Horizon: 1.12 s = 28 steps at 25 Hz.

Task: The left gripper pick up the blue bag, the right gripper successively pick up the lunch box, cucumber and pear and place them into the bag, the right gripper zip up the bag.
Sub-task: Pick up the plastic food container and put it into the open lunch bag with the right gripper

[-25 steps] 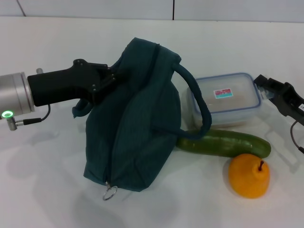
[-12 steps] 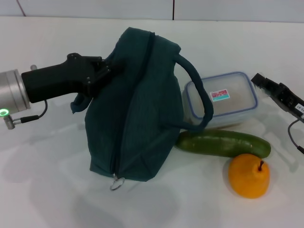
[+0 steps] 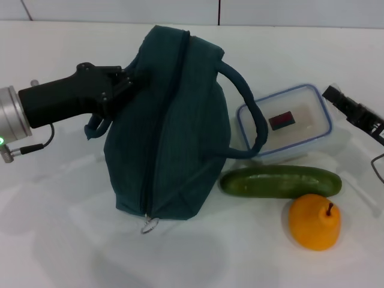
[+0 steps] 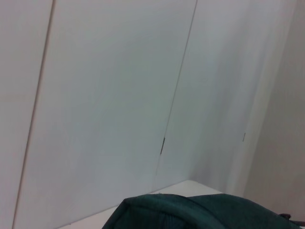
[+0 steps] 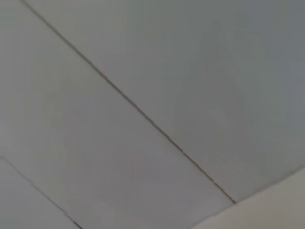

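Soft ribbed blue bag [image 3: 171, 132] slumping on the white bench [image 3: 60, 240], left claw [image 3: 127, 81] clamped on its upper edge. Floppy fabric, so best held near the zip. Lunch box [image 3: 288, 123] rigid, slick. Right claw [image 3: 354, 111] closed on its edge.

Matt ribbed cloth blue bag [image 3: 168, 138], clear plastic lunch box [image 3: 288, 123] (glossy), smooth cucumber [image 3: 281, 182].

On my head camera the left gripper [image 3: 123, 84] was a matte black, angular housing with small screws, mounted on a silver cylindrical wrist with a green light and thin black cable. My right gripper [image 3: 354, 111] was black, blocky, trailing a thin cable.
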### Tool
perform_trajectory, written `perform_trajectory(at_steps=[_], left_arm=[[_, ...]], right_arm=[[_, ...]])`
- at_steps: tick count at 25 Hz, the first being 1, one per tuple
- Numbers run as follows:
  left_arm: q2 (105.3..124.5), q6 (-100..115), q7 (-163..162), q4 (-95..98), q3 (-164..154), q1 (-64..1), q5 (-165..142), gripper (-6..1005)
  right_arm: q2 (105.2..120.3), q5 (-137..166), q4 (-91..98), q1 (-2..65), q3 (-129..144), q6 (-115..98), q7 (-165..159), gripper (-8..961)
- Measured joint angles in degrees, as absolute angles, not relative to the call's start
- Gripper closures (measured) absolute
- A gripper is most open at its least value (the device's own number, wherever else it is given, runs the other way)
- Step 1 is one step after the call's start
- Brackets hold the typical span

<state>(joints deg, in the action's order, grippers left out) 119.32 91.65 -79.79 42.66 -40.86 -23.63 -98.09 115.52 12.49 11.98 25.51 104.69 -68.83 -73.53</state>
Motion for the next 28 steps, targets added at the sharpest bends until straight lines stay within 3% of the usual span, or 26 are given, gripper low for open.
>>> perform_trajectory(at_steps=[18,28], left_arm=[[118.84,97.43,-83.32,46.91,-40.92,-22.21,-94.99,958],[119.04,96.52,-83.49,46.93,-41.1,-23.38,-95.49,958]], right_arm=[[112.71,12.54,12.51,25.43,99.85,-81.39,-67.28,856],[111.11,12.47,15.57,29.96,99.42,-85.25,-68.53,855]])
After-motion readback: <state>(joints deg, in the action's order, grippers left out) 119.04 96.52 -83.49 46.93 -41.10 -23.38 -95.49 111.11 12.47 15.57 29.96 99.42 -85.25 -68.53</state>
